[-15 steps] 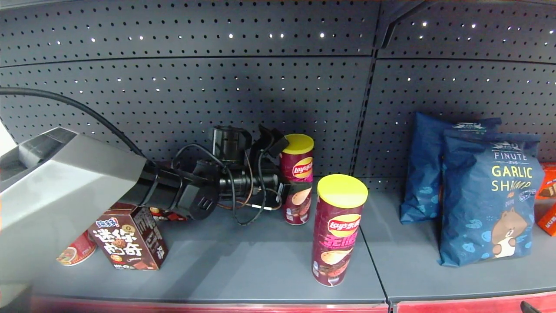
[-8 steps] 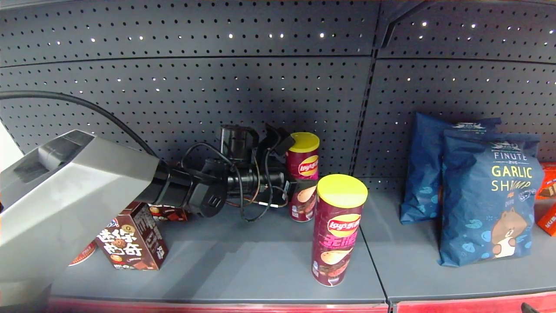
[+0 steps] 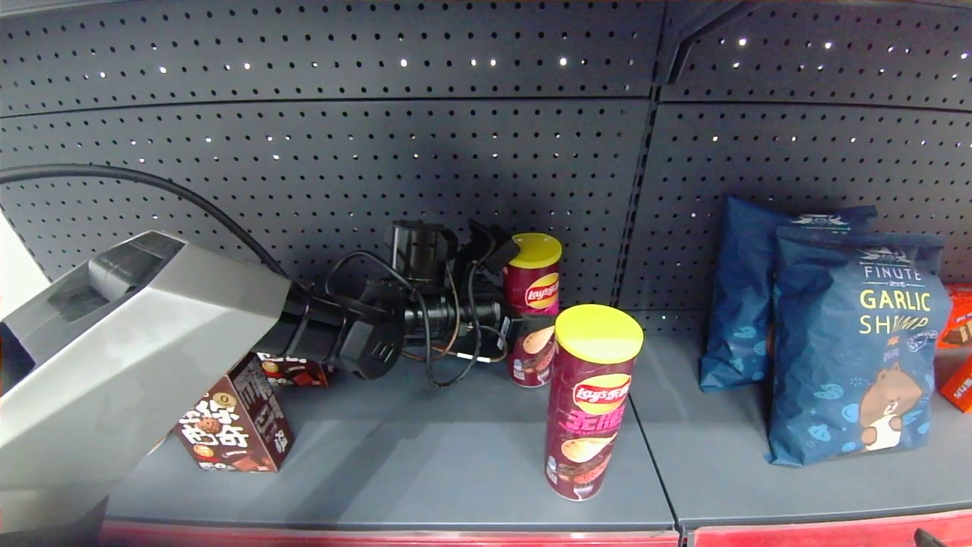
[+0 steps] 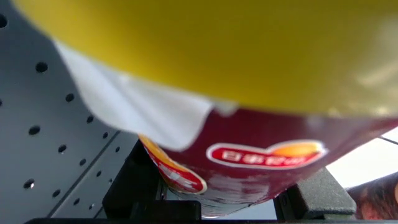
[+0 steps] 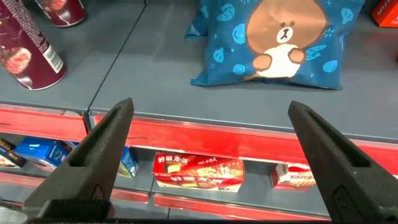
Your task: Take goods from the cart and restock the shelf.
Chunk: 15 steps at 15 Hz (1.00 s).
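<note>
Left end effector (image 3: 522, 328) is clamped around the middle of a chip can (image 3: 536, 287). The can sits upright at the back of the shelf (image 3: 425, 456), right by the pegboard wall (image 3: 380, 152) and behind a second can (image 3: 588, 403) up front. Right end effector (image 5: 209, 109) is spread wide open with nothing in it, hanging in front of the shelf's red edge near the blue snack bag (image 5: 280, 37).

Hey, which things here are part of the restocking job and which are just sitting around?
In the job: left gripper, shut on the rear chip can; the shelf.

Sitting around: front chip can, standing free; blue snack bags; cookie box; right gripper, open, by the shelf's front edge.
</note>
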### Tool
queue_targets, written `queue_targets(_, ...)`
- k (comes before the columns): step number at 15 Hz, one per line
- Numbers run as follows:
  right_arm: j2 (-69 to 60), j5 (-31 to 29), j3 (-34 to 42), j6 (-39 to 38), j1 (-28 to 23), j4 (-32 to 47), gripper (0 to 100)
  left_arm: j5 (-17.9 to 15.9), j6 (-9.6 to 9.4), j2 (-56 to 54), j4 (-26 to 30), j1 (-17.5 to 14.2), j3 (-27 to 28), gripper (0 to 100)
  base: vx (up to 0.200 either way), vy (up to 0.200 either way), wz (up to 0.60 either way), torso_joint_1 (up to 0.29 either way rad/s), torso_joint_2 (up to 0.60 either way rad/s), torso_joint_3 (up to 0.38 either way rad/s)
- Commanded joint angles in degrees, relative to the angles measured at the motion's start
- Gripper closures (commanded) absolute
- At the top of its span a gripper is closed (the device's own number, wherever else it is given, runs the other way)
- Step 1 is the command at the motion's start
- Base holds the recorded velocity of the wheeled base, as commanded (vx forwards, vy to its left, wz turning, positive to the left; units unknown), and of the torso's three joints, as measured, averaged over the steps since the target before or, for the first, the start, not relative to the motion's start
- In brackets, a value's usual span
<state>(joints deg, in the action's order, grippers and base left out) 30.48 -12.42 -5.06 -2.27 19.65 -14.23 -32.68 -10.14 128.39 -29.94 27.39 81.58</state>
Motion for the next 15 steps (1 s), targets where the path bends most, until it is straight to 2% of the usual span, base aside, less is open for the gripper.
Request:
queue_targets(1, -0.2, -0.1, 0.0, 0.0, 0.0, 0.0, 0, 0.0, 0.04, 0.5, 0.0, 0.3, 0.7, 100, 0.000, 0.000, 0.00, 0.000, 0.00, 0.000)
queue_targets(5, -0.2, -0.1, 0.0, 0.0, -0.1, 0.0, 0, 0.0, -0.14, 1.2, 0.0, 0.6, 0.8, 100, 0.000, 0.000, 0.00, 0.000, 0.00, 0.000)
queue_targets(6, -0.2, -0.1, 0.0, -0.1, 0.0, 0.0, 0, 0.0, -0.67, 1.2, 0.0, 0.6, 0.7, 0, 0.000, 0.000, 0.00, 0.000, 0.00, 0.000)
queue_targets(13, -0.4, -0.1, -0.2, -0.1, -0.1, 1.0, 0, 0.2, -1.11, 0.7, -0.2, 0.6, 0.0, 0, 0.000, 0.000, 0.00, 0.000, 0.00, 0.000)
queue_targets(15, -1.2, 0.0, -0.7, -0.1, 0.0, 3.0, 0, 0.3, -1.11, -1.8, -0.2, 0.6, -2.7, 0, 0.000, 0.000, 0.00, 0.000, 0.00, 0.000)
